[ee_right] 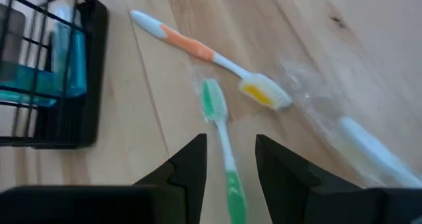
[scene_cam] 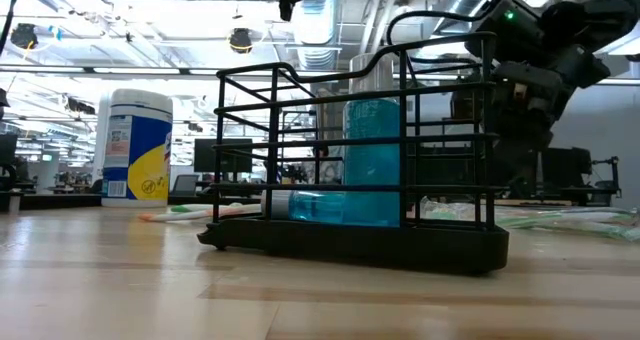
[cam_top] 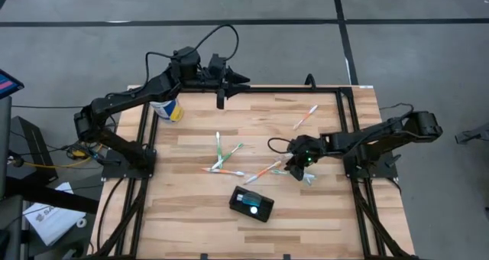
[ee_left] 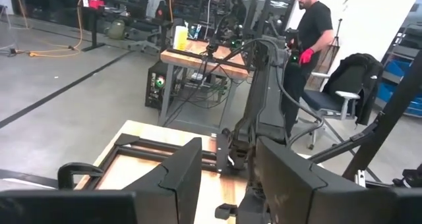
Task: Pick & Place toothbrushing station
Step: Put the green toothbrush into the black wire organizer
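Note:
The toothbrushing station (cam_top: 251, 204) is a black wire holder with a blue item inside; its base rests on the wooden table near the front edge, and it fills the low view (scene_cam: 360, 160). My right gripper (ee_right: 227, 171) slants down over the loose toothbrushes to the station's right. It is open, one finger on each side of a green toothbrush's handle (ee_right: 224, 138) without touching it. An orange-and-white toothbrush (ee_right: 198, 46) lies just beyond. My left gripper (ee_left: 227, 178) is open, held level high over the table's far edge (cam_top: 238, 80), with nothing between its fingers.
A white-lidded canister (cam_top: 166, 108) with a blue-yellow label stands at the far left. More toothbrushes lie mid-table (cam_top: 221, 157) and one at the far right (cam_top: 306, 116). A clear-wrapped brush (ee_right: 362, 145) lies beside my right gripper. A person (ee_left: 310, 33) stands beyond the table.

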`<state>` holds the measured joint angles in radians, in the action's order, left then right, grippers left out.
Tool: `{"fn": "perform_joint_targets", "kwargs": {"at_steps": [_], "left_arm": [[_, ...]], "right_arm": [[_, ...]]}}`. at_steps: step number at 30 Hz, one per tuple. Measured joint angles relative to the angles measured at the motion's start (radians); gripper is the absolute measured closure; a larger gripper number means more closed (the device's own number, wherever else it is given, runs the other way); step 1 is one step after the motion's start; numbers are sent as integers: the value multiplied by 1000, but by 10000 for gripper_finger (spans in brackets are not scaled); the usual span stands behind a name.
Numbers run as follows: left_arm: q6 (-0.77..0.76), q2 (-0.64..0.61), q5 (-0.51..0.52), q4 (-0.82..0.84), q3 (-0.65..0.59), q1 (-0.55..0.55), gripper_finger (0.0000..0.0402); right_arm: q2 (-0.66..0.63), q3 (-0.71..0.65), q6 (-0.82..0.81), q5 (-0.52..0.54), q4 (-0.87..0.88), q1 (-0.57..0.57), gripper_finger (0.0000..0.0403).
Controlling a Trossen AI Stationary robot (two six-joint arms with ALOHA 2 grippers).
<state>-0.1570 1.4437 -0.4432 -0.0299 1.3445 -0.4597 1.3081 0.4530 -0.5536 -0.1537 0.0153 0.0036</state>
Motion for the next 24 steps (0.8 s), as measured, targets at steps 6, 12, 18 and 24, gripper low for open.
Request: {"fn": "perform_joint_targets", "kwargs": {"at_steps": [6, 12, 18, 24], "left_arm": [[2, 15, 3, -4, 1, 30, 262], [7, 45, 6, -9, 4, 49, 262], [1, 84, 1, 5, 0, 53, 262], [1, 109, 1, 8, 0, 54, 262]], "right_arm": [[128, 9, -30, -83, -111, 0, 283], [260, 57, -32, -123, -197, 1, 283], [372, 113, -39, -146, -252, 0, 296], [445, 146, -45, -150, -317, -7, 392]]}}
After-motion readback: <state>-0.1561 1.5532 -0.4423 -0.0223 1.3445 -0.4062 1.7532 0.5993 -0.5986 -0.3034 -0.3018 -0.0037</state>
